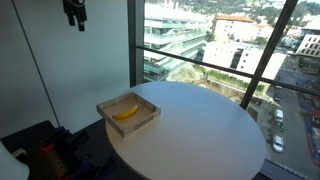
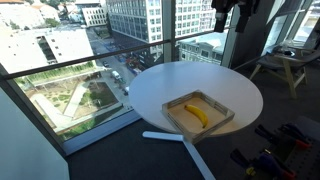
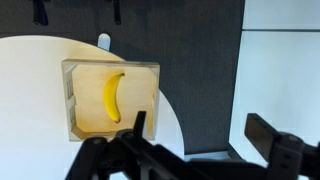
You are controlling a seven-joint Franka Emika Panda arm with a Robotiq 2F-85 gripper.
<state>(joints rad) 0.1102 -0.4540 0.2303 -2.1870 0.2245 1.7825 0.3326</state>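
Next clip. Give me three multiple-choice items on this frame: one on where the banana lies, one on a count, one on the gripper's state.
1. Where does the banana lie?
A. On the floor
B. In the wooden tray
C. On a shelf

2. How many bananas are in view?
A. Three
B. Two
C. One

3. How does the gripper stand?
A. Shut on the banana
B. Open, high above the table, holding nothing
C. Resting on the tray's rim

Answers:
1 B: the wrist view shows it inside the tray's walls.
2 C: a single yellow fruit shows in every view.
3 B: the wrist view shows the fingers wide apart, and in both exterior views it hangs far up off the table.
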